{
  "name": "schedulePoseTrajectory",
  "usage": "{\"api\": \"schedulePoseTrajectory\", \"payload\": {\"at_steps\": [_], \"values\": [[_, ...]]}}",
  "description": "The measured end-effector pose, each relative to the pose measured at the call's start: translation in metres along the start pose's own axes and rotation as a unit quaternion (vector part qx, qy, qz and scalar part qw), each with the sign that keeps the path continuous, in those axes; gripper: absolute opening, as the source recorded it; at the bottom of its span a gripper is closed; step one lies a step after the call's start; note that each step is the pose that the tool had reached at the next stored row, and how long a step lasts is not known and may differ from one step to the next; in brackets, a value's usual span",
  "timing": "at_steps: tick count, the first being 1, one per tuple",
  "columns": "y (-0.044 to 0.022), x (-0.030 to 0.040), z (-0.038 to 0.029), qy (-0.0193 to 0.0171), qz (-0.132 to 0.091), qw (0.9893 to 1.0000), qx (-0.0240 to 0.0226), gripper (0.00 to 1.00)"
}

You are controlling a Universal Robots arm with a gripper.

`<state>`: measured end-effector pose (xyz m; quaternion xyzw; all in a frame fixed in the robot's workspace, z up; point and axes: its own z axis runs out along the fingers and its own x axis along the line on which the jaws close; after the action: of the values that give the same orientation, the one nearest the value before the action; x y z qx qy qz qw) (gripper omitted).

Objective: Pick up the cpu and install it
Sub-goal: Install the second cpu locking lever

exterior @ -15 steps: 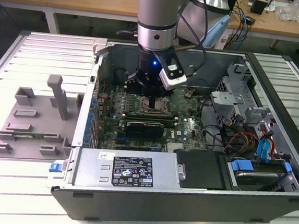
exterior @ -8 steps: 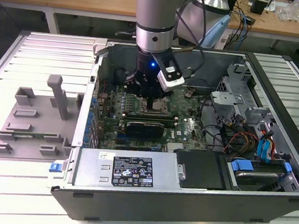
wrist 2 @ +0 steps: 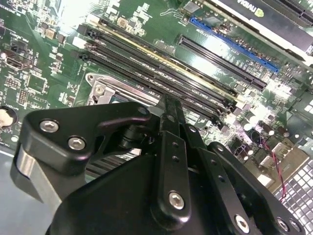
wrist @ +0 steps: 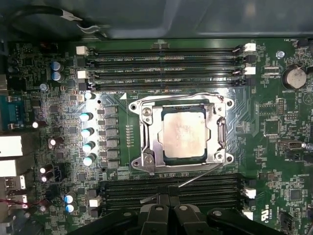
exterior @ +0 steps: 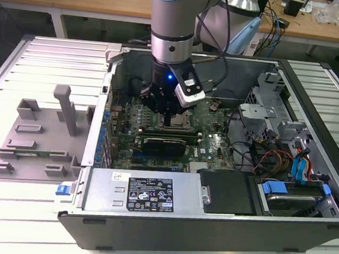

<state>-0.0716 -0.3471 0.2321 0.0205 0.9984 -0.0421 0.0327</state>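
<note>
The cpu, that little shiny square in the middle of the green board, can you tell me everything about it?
The cpu is a thin, flat square chip with a pale silvery metal top. It lies flat in the socket, whose metal frame borders it on all sides, on the green motherboard between rows of long black slots. In the first wrist view the gripper is apart from it, not touching.
</note>
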Motion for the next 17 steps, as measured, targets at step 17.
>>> {"api": "schedulePoseTrajectory", "payload": {"at_steps": [17], "values": [[0.0005, 0.0112, 0.0147, 0.0002, 0.0, 1.0, -0.002, 0.11]]}}
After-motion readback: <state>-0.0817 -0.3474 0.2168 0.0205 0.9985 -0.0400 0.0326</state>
